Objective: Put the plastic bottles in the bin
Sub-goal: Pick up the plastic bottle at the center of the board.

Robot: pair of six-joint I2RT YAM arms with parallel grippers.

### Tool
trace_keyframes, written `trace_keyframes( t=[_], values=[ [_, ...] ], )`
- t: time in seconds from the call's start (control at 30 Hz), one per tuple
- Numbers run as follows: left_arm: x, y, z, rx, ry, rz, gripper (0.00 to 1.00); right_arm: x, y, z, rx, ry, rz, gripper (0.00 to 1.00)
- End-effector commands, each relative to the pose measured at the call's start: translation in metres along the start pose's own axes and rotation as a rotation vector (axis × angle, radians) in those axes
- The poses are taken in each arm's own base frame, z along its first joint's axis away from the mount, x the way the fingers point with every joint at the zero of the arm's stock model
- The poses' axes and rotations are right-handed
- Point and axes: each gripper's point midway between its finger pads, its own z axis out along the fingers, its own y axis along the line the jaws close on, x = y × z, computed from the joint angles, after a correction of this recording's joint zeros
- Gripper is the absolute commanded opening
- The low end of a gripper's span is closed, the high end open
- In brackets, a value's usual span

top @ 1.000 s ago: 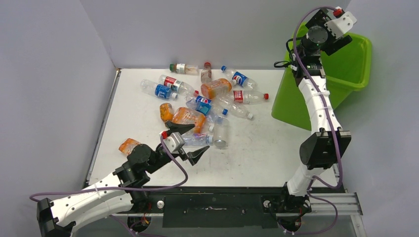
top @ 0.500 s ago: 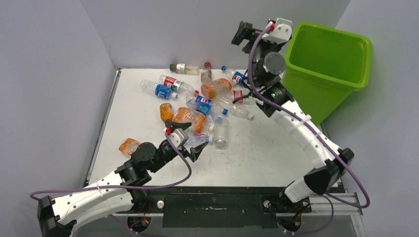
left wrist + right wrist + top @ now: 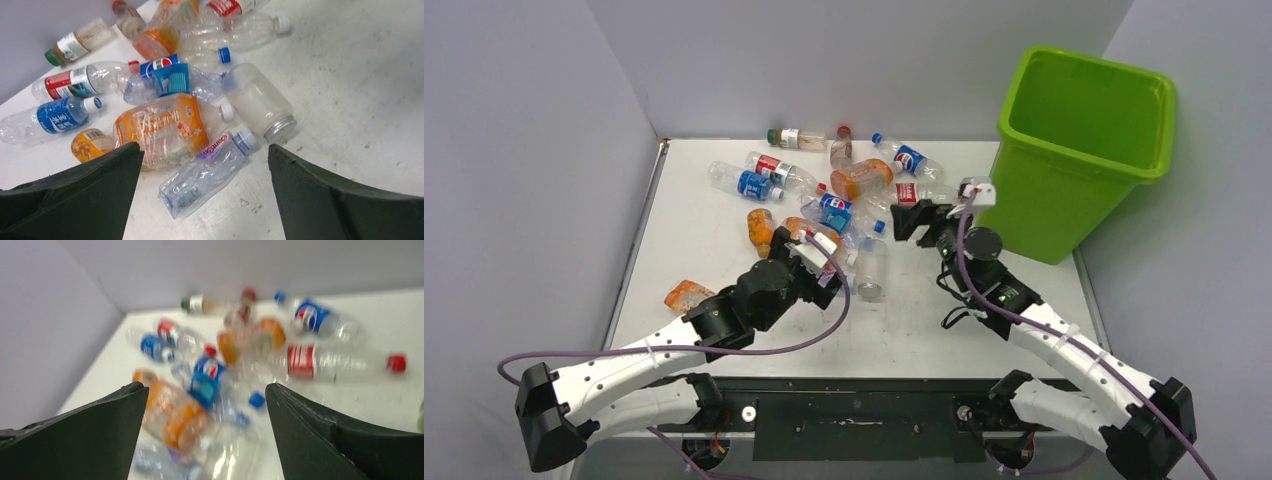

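Observation:
Several plastic bottles [image 3: 844,195], clear and orange with blue or red labels, lie in a heap at the table's far middle. One orange bottle [image 3: 686,295] lies apart at the left. The lime-green bin [image 3: 1049,205] stands at the far right. My left gripper [image 3: 812,265] is open at the heap's near side. In the left wrist view the left gripper [image 3: 205,155] straddles a crushed clear bottle [image 3: 200,177], without touching it, beside an orange bottle [image 3: 160,127]. My right gripper [image 3: 914,222] hangs open and empty just left of the bin. The blurred right wrist view shows the right gripper [image 3: 205,387] facing the heap.
Grey walls [image 3: 524,200] close the table at the left and back. A clear silver-capped bottle [image 3: 260,102] lies right of the crushed one. A red-labelled bottle [image 3: 325,362] and a blue-labelled one [image 3: 320,320] lie nearest the bin. Purple cables trail from both arms.
The right arm has swung from above the bin down to hang high over the table beside the heap, its jaws now wide. The left gripper has moved forward to the heap, over the crushed clear bottle.

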Motion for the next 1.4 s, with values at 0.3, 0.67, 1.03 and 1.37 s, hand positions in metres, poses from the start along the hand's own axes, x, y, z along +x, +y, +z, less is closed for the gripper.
trace_keyframes(
  t=[0.3, 0.67, 1.03, 1.37],
  values=[
    [-0.015, 0.007, 0.009, 0.030, 0.076, -0.041, 0.96, 0.165, -0.019, 0.000, -0.033, 0.462, 0.275, 0.90],
    [-0.019, 0.003, -0.009, 0.087, -0.046, -0.093, 0.96, 0.227, -0.018, 0.013, -0.058, 0.629, 0.359, 0.90],
    [-0.015, -0.006, -0.007, 0.114, -0.028, -0.080, 0.96, 0.270, -0.035, 0.010, 0.009, 0.716, 0.342, 0.93],
    [-0.011, -0.009, -0.006, 0.122, -0.023, -0.061, 0.96, 0.273, -0.033, 0.014, -0.035, 0.721, 0.333, 0.68]
  ],
)
